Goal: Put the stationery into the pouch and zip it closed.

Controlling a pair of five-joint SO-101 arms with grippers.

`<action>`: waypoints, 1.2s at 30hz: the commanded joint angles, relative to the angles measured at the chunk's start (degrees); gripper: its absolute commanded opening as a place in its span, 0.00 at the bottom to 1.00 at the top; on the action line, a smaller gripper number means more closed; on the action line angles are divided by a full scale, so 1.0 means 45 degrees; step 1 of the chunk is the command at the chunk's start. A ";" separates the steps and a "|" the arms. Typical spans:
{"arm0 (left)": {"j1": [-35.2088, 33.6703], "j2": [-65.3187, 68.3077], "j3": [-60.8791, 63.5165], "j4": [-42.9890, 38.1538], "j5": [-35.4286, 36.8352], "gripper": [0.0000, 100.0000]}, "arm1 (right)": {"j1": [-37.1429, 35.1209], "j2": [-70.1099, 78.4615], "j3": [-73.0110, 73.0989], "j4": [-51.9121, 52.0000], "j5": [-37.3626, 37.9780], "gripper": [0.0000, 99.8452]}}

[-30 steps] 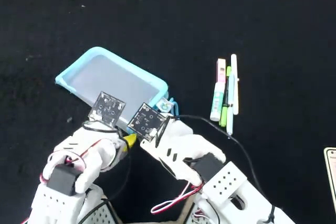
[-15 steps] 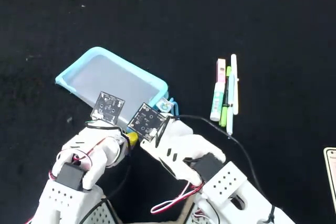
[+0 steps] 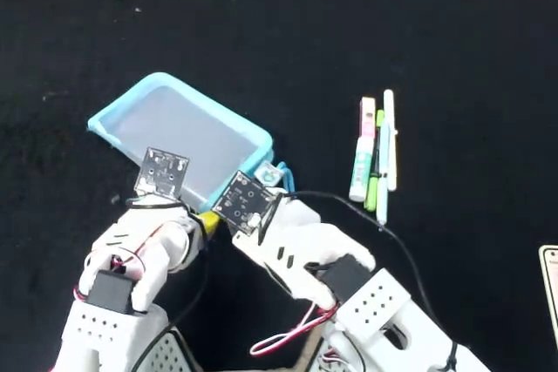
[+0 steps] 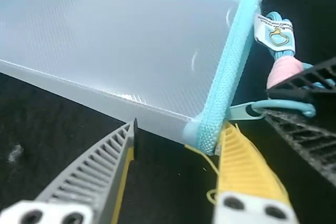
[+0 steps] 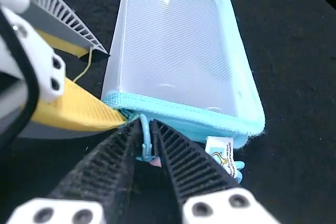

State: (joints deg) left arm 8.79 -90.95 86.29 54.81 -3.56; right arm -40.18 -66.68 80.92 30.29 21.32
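Observation:
The translucent pouch point(image 3: 174, 128) with a light blue zip edge lies at the left of the black table. My left gripper point(image 4: 179, 129) is open, its grey and yellow fingers straddling the pouch's near corner point(image 4: 205, 129). My right gripper point(image 5: 146, 124) is shut on the blue zipper pull point(image 5: 146, 142) at that same corner, right beside the left gripper's yellow finger point(image 5: 73, 108). In the high view both grippers meet at the pouch's near right corner point(image 3: 253, 172). The stationery point(image 3: 375, 150), several pens and markers, lies in a bundle on the table to the right, apart from both grippers.
A small tag and a pink charm point(image 4: 283, 69) hang by the zipper pull. A flat card-like object point(image 3: 549, 272) pokes in at the right edge. The right arm's black cable point(image 3: 366, 215) runs close to the pens' near ends.
The left arm has shifted slightly farther up the table, and the pouch has slid slightly left with it. The right arm has stayed put on the zipper pull.

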 commanded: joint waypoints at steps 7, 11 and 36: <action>-0.0127 -0.0137 -0.0791 -0.0195 0.0078 0.16 | 0.0195 -0.0283 -0.0029 -0.0332 -0.0117 0.01; -0.0127 -0.0137 -0.1221 -0.0098 0.0156 0.04 | 0.0195 -0.0283 -0.0029 -0.0332 -0.0117 0.01; -0.0264 -0.0137 -0.1201 -0.0195 0.0156 0.03 | -0.1192 -0.0166 0.0420 0.0410 -0.2090 0.15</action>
State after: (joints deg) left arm 8.09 -91.03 84.53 54.81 -3.56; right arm -44.75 -66.68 83.21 31.78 13.49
